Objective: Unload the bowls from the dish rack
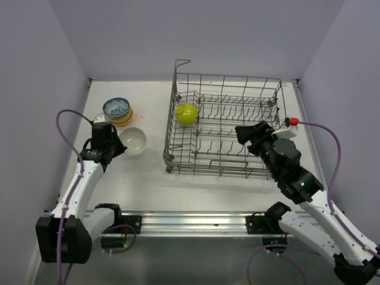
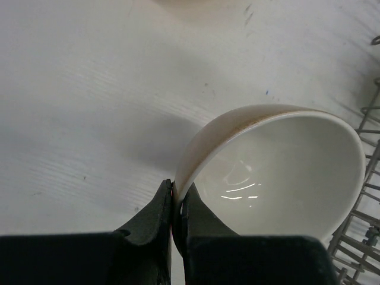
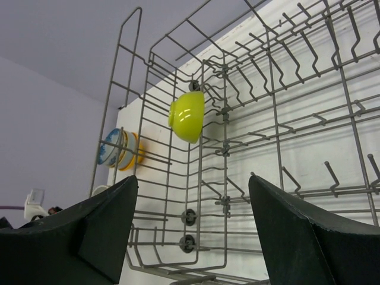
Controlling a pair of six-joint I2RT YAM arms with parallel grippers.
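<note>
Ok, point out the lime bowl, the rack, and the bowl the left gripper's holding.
Lime bowl (image 1: pixel 186 113), top view, middle of its body.
Rack (image 1: pixel 228 89), top view, back wall wires.
Held bowl (image 2: pixel 279 172), left wrist view, its inside.

Entry: desk (image 1: pixel 148 187), white and matte, filling the middle of the frame. We record the following on it:

- dish rack (image 1: pixel 221 155), grey wire, standing flat from the centre to the right of the frame, with a tall wire loop at its upper left corner.
- stack of bowls (image 1: pixel 119 113), at upper left, well apart from the rack. A blue-patterned bowl (image 1: pixel 116 107) is on top and an orange-yellow bowl (image 1: pixel 124 119) shows beneath it.
- white bowl (image 1: pixel 133 141), just below and to the right of the stack, between it and the rack. It is tilted, and we cannot tell whether it rests on the surface.
- metal rail (image 1: pixel 190 221), along the bottom edge.
</note>
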